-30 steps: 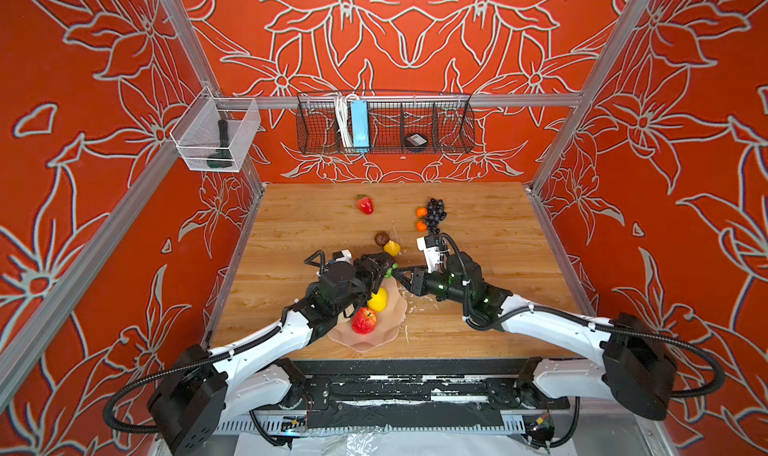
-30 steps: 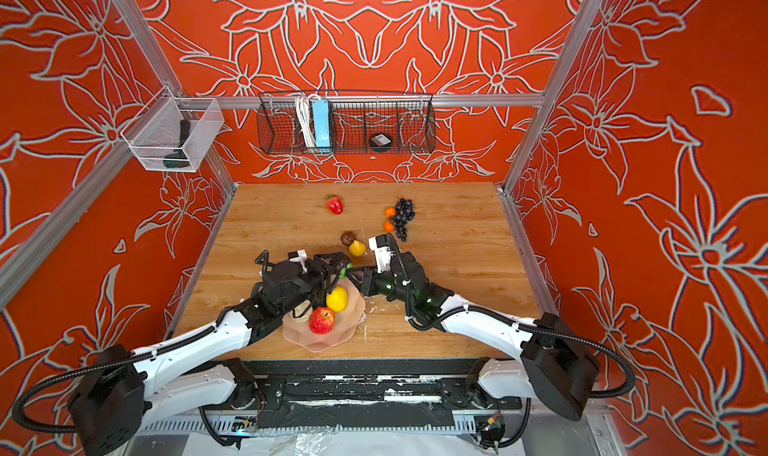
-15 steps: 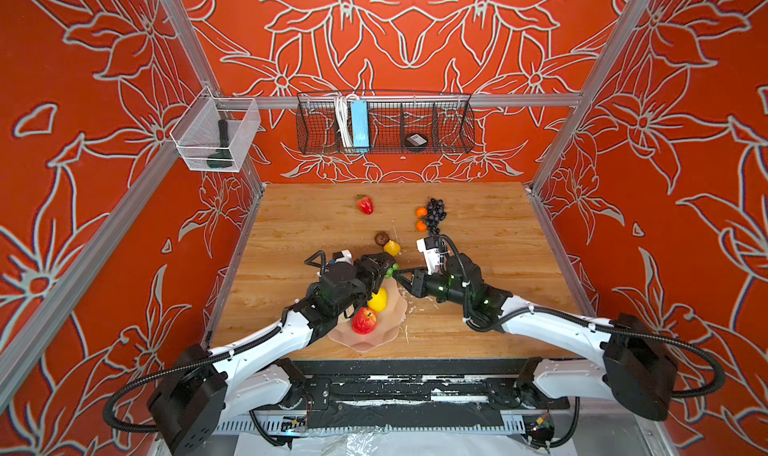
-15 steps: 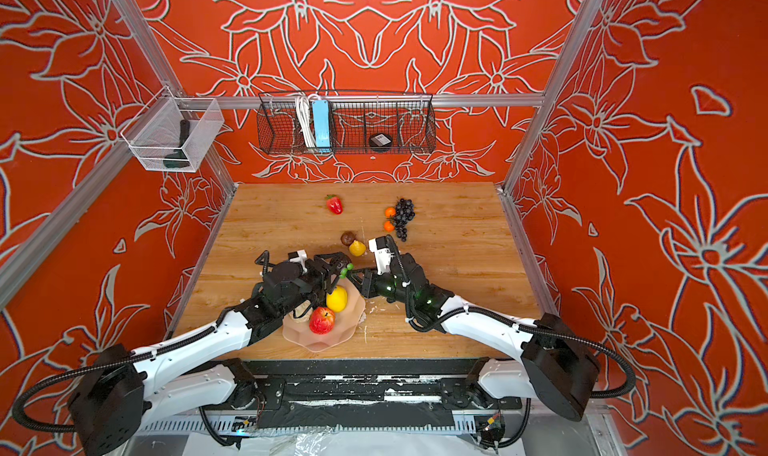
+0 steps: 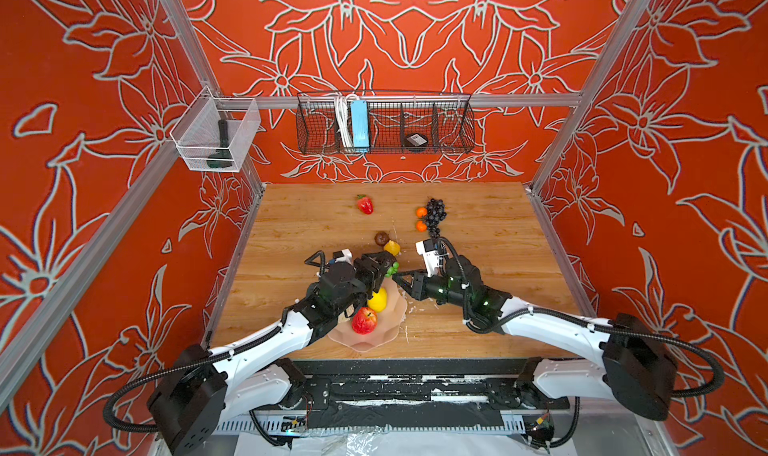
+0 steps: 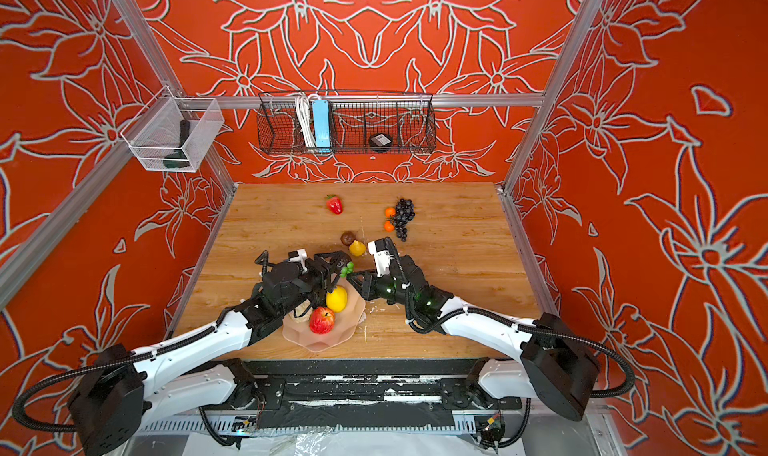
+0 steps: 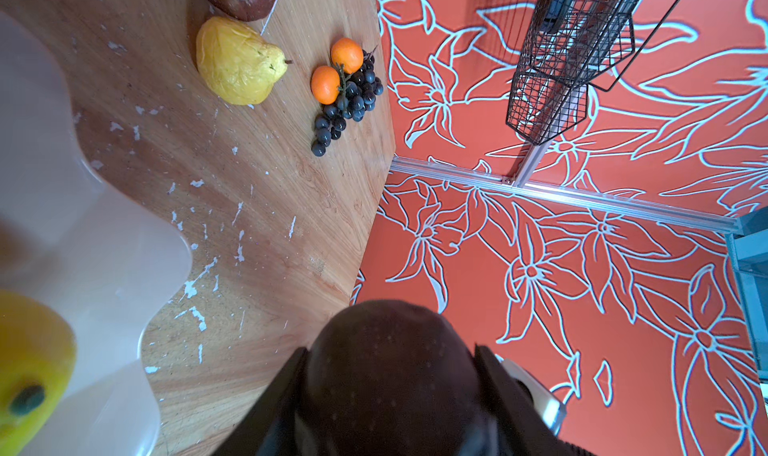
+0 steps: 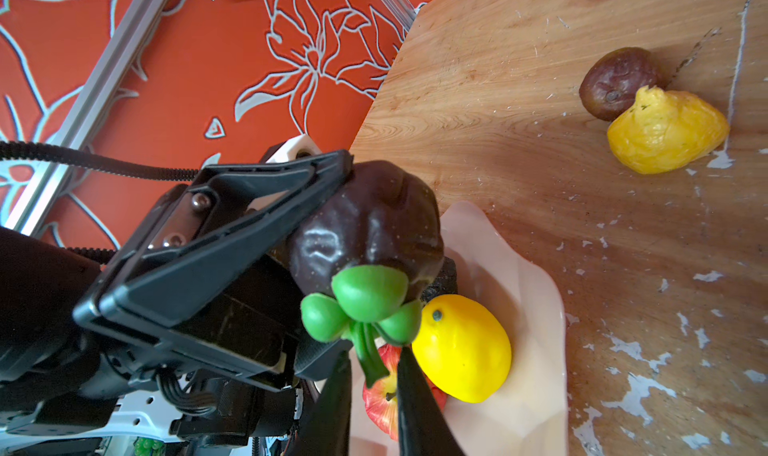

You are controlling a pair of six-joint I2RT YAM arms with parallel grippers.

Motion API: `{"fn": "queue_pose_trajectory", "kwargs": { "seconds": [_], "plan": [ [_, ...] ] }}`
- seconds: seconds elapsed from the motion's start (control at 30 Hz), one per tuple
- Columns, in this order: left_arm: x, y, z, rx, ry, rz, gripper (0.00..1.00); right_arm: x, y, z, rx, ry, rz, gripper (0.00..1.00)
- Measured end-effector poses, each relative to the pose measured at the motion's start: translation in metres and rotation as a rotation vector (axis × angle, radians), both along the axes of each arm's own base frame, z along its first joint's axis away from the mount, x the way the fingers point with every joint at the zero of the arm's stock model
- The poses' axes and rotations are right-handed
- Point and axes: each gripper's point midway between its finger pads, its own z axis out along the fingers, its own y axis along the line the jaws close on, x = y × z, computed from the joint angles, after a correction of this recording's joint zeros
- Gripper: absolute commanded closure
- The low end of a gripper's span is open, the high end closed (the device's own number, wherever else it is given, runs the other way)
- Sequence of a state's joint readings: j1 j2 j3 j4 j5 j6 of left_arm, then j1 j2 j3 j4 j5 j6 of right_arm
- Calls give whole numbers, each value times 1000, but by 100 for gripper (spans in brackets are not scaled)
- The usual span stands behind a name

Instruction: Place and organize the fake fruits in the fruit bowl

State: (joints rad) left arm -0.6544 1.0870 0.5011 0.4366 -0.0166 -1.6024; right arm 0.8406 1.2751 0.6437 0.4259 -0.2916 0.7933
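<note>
Mangosteen: we see the dark mangosteen [image 8: 370, 229], green leaves downward, held above the far rim of the fruit bowl and clear of it.
Left pincer: the left pincer [image 7: 390, 354] is clamped on the mangosteen, one finger on each flank.
Right pincer: the right pincer [image 8: 374, 366] stands narrowly apart, a finger on either side of the fruit's green stem [image 8: 368, 350]; we cannot tell whether it presses the stem.
Fruit bowl: the fruit bowl [image 5: 399, 308] sits near the bench's front edge, a little left of its middle, partly under the left arm.
In the bowl: we count a yellow lemon [image 5: 377, 300] and a red apple [image 5: 364, 321], side by side.
Bench, middle: a wrinkled yellow fruit [image 5: 392, 248] touches a brown fruit [image 5: 381, 238], just beyond the bowl.
Bench, toward the far edge: a strawberry [image 5: 365, 204] lies alone; to its right a dark grape bunch [image 5: 434, 217] has two small oranges [image 5: 421, 226] against its left side.
Back wall: a wire basket [image 5: 384, 123] hangs above the bench [image 5: 498, 246].
</note>
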Motion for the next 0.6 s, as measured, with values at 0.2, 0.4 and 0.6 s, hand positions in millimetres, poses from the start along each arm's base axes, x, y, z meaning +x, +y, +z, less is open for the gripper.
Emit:
{"fn": "queue_pose_trajectory", "kwargs": {
  "seconds": [0.2, 0.4, 0.6],
  "plan": [
    [-1, -1, 0, 0, 2, -6, 57, 0, -1, 0, -7, -7, -1, 80],
    [-3, -2, -4, 6, 14, -19, 57, -1, -1, -3, -20, -8, 2, 80],
    [-5, -2, -11, 23, 39, -25, 57, -1, -2, -3, -25, -13, 2, 78]
  ]
}}
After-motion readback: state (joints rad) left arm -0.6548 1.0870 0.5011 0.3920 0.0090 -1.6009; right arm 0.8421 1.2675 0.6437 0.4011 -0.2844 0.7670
